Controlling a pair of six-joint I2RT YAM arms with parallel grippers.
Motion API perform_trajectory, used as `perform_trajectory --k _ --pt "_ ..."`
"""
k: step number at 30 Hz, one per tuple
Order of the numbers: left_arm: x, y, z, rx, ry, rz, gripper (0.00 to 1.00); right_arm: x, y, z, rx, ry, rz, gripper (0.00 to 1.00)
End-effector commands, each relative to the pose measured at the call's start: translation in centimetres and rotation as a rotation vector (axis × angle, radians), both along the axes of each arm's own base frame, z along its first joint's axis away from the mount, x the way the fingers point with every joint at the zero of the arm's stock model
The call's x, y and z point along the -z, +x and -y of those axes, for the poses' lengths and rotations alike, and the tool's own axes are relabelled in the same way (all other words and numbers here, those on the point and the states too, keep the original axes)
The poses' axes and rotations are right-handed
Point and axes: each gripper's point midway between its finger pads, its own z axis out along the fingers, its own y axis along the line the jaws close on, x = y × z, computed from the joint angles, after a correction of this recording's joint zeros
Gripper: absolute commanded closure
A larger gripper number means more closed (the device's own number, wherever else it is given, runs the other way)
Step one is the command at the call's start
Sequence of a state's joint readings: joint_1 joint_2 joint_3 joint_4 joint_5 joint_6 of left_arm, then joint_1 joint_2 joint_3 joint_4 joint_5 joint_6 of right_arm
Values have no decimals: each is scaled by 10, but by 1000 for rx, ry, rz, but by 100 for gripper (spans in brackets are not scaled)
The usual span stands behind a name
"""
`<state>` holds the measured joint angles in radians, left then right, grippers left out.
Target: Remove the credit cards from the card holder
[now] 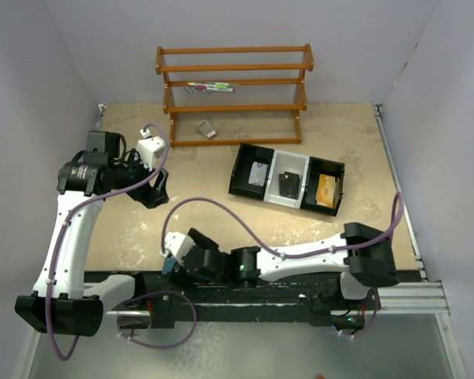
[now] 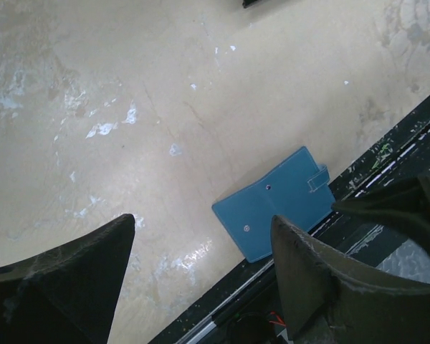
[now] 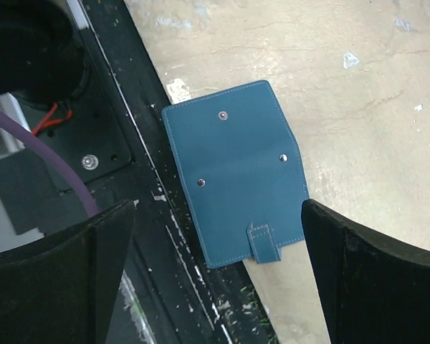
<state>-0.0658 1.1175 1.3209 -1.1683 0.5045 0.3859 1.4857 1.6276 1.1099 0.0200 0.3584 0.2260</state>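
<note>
Teal card holder (image 3: 236, 172) is lying flat at the table's (image 1: 340, 134) near edge. Right tool (image 3: 216, 208) is hanging spread above it, pinching nothing; left tool (image 2: 201, 221) is spread too. Dark credit cards (image 1: 288, 183) seem to be lying in the tray (image 1: 237, 170), but reaching down to grip the card holder is looking wisest.

Card holder (image 2: 276, 204) flat on desk (image 2: 201, 86), lwr right.
Left tool (image 2: 201, 233) spread wide, nothing btwn fingers.
</note>
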Motion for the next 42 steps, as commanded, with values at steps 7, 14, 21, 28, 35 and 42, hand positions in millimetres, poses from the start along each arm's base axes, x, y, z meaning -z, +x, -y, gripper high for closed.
perform_trajectory --k 7,14,21,28,35,42 --pt "-15 2 0 -4 -10 66 20 24 14 -16 11 -189 271 1" --pt "-28 -2 7 16 -52 72 20 48 0 -19 -50 -224 255 6" --pt "-41 -3 11 21 -80 84 20 68 -8 -18 -59 -263 239 5" --pt "-49 -5 13 28 -90 90 20 97 -6 -15 -50 -339 242 12" --pt "-58 -5 15 35 -104 103 20 102 0 -15 -22 -345 265 33" --pt "-63 -7 16 40 -110 111 20 100 4 -9 5 -354 277 62"
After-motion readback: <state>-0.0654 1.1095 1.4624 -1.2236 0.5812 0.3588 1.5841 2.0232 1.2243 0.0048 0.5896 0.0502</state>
